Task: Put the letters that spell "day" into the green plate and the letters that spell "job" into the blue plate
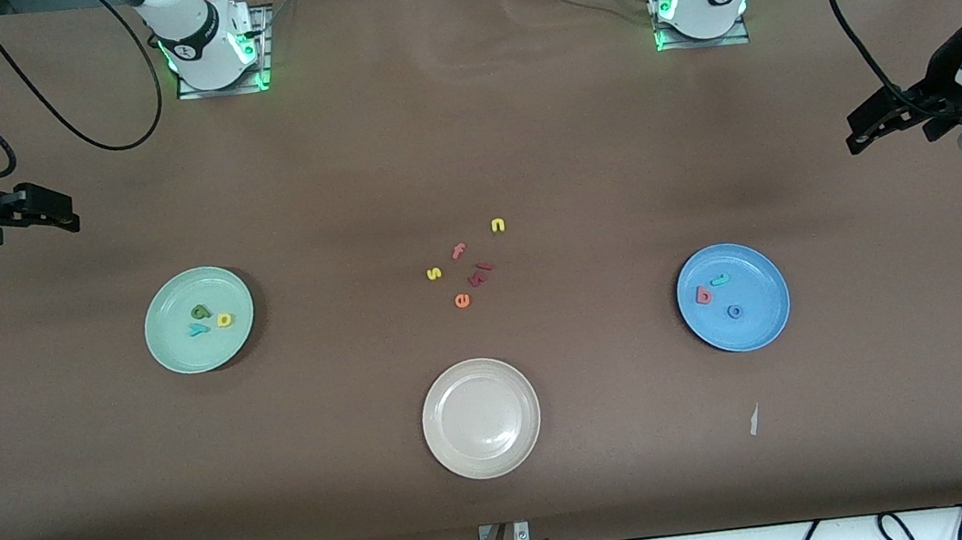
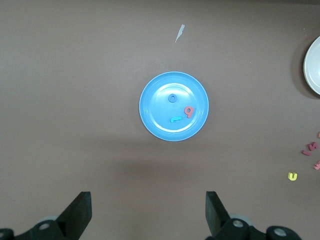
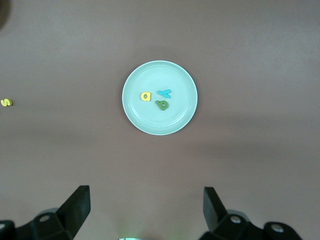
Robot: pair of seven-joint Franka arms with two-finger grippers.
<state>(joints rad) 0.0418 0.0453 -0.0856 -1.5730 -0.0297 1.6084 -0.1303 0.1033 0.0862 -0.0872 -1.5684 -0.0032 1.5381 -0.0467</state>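
Note:
The pale green plate (image 1: 176,346) lies toward the right arm's end of the table. In it are a dark green "d" (image 1: 201,312), a yellow "a" (image 1: 224,319) and a teal "y" (image 1: 197,330). The blue plate (image 1: 765,323) lies toward the left arm's end and holds a coral "b" (image 1: 703,295), a teal "j" (image 1: 720,280) and a blue "o" (image 1: 735,310). My right gripper (image 1: 60,209) hangs open and empty above the table's edge at its own end, looking down on the green plate (image 3: 176,120). My left gripper (image 1: 857,130) hangs open and empty likewise, with the blue plate (image 2: 154,111) in its view.
A beige plate (image 1: 487,466) with nothing in it sits nearest the front camera, mid-table. Loose letters lie between the plates: a yellow "n" (image 1: 498,226), a reddish "f" (image 1: 458,251), a yellow "m" (image 1: 434,273), an orange "e" (image 1: 462,301) and dark red pieces (image 1: 479,272). A paper scrap (image 1: 754,420) lies near the blue plate.

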